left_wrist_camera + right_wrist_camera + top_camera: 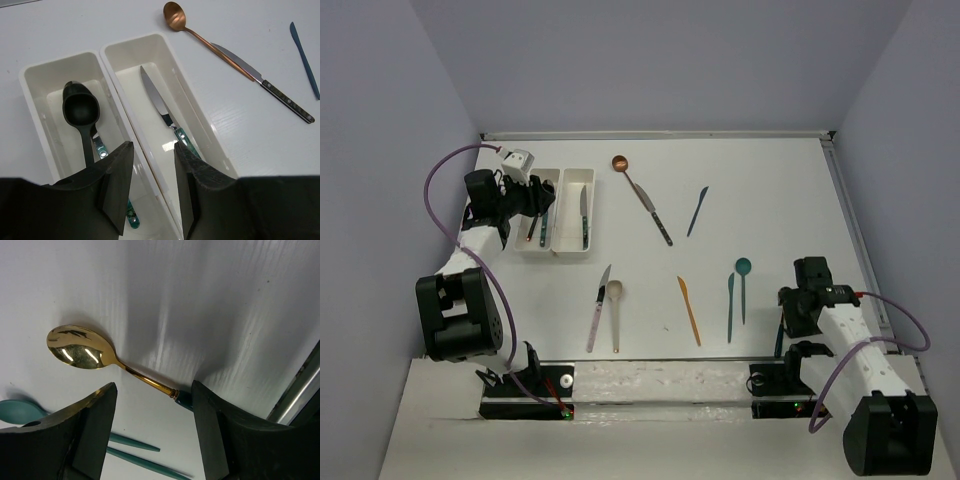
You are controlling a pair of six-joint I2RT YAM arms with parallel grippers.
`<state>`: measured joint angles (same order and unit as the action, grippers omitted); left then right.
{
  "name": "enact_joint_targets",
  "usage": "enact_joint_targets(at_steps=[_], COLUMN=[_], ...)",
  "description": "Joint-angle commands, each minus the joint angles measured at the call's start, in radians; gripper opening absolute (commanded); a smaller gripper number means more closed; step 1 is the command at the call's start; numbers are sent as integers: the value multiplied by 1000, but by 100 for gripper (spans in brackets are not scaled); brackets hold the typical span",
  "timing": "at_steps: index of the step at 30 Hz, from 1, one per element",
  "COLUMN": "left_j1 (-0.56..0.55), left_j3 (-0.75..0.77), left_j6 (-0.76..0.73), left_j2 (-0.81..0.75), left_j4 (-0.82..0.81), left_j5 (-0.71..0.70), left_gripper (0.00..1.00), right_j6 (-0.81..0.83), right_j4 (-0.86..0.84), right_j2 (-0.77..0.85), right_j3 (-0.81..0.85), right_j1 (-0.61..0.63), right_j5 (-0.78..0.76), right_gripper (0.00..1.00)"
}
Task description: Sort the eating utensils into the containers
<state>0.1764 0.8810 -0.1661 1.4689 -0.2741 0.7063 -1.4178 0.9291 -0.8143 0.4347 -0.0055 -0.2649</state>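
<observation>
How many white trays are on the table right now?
2. They sit side by side at the table's far left: the left tray holds a black spoon, the right tray a knife. None seems hidden.

The gold spoon (80, 347) is mirror-polished metal with sharp reflections in its bowl. The copper spoon (174, 15) has a softer satin metallic sheen, and the black spoon (80, 107) looks matt, like plastic. Both trays (197, 107) are smooth, glossy white plastic, and the white surface (210, 285) is smooth with a faint streaked sheen.
</observation>
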Motion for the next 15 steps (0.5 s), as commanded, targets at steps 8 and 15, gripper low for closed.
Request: enact_joint_targets(at_steps=[8,15], left_j1=[-2,0], left_j3=[3,3], left_j6=[5,4], left_j2=[-25,-24], left_j4=[-39,-34], left_j5=[24,24], left_gripper=[49,49], right_j6=[72,273], right_j4=[-211,-348], right_j2=[-54,-167], right_j3=[-17,-2], right_j1=[-4,-4], right_j5=[53,84], right_gripper=[62,62])
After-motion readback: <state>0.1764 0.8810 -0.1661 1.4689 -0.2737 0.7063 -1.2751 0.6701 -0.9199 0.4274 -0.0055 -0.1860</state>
